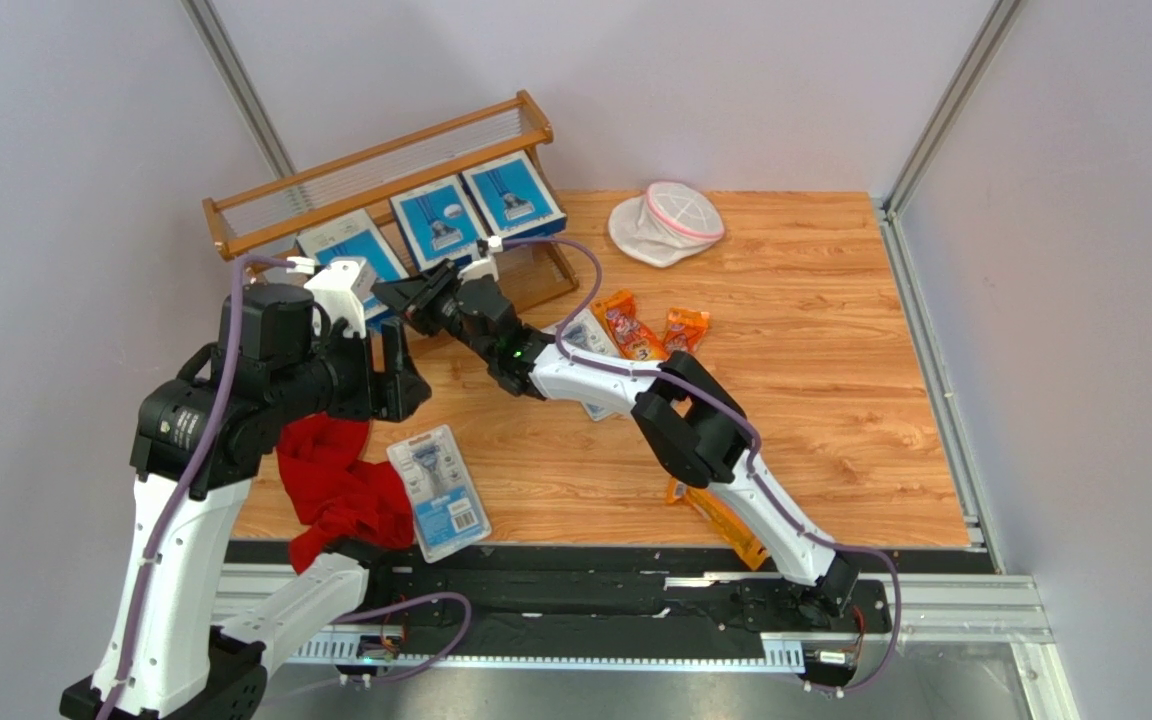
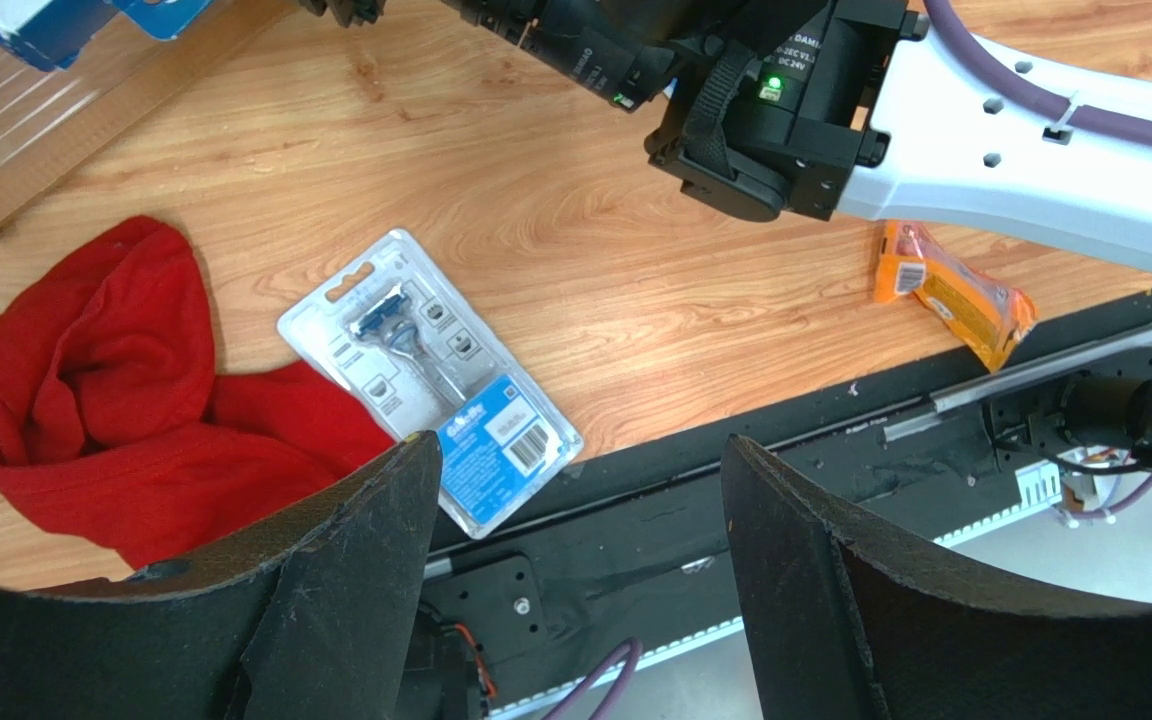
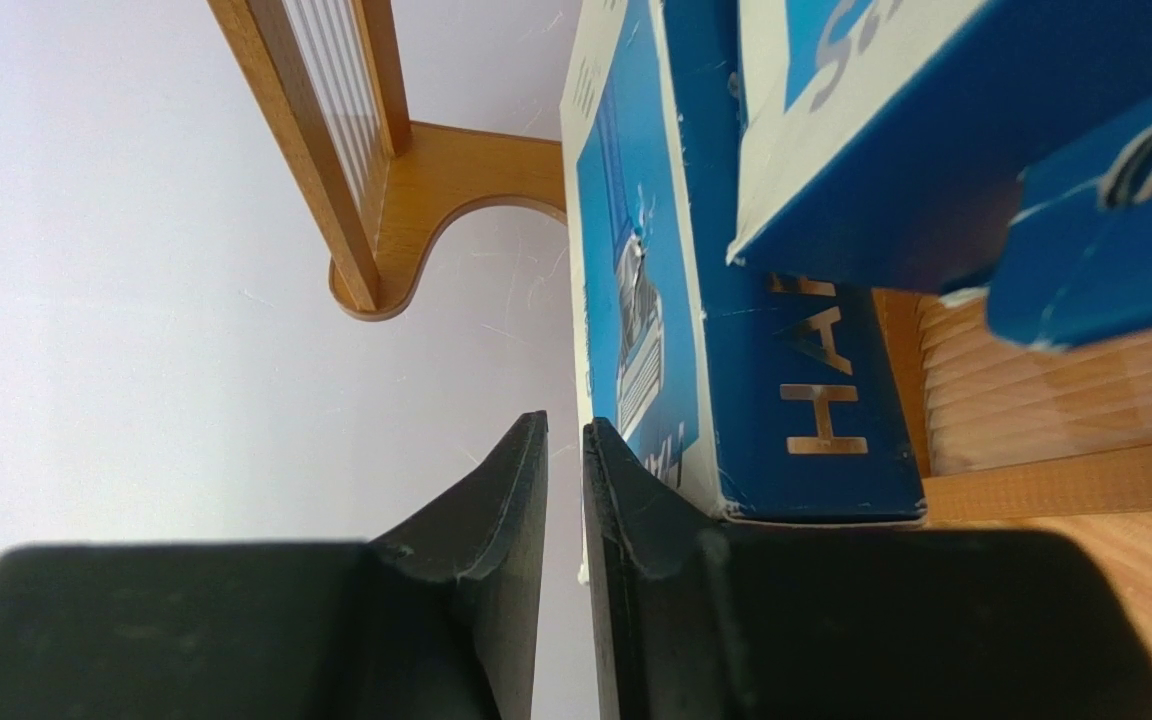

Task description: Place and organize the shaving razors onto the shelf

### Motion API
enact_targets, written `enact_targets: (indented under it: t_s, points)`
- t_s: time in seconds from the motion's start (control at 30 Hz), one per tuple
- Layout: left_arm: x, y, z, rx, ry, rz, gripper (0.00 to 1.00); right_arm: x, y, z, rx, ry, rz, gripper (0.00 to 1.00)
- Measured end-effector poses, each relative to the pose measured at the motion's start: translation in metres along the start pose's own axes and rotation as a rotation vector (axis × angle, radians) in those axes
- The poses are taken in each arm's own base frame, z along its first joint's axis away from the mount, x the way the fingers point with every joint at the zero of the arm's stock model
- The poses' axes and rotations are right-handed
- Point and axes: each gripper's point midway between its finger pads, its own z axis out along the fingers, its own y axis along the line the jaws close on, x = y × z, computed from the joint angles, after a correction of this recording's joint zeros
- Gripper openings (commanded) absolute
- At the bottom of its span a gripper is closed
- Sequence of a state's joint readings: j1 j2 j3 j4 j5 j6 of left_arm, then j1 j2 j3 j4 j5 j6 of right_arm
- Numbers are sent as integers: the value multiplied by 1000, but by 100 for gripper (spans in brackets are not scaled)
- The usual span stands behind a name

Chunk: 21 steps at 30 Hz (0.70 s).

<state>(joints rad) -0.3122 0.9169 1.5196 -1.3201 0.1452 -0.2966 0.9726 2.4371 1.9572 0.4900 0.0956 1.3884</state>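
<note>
3 boxes (image 1: 440, 221) on shelf (image 1: 372, 173) at 11 o'clock, right end effector (image 3: 564, 428) near-clenched at one's edge (grip unclear), left end effector (image 2: 582, 450) released; blister pack (image 1: 440, 491) at 7 and orange bags (image 1: 632, 327) mid surface (image 1: 838, 375) left to shelve.

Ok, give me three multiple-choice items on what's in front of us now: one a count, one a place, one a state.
1. Blue boxes on the shelf: A one; B three; C five.
2. The red cloth lies: A on the shelf; B on a blue box; C on the table, against a blister pack.
3. The left gripper is: A open, holding nothing; B shut on a blue box; C shut on the red cloth.
Answers: 1 B, three sit side by side in the overhead view. 2 C, its edge meets the pack. 3 A, its fingers stand wide apart with nothing between.
</note>
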Motion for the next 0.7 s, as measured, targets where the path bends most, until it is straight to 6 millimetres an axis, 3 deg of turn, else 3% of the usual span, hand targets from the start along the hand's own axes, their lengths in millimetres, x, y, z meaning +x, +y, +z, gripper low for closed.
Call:
enact_targets:
  t_s: [0.43,0.7]
  points:
    - [0,0,0,0,0,0,77,3,4,-2,-18,33,-61,22]
    - [0,0,-2,2,-6,1,77,-2,48,-25,-71,47,-116,27]
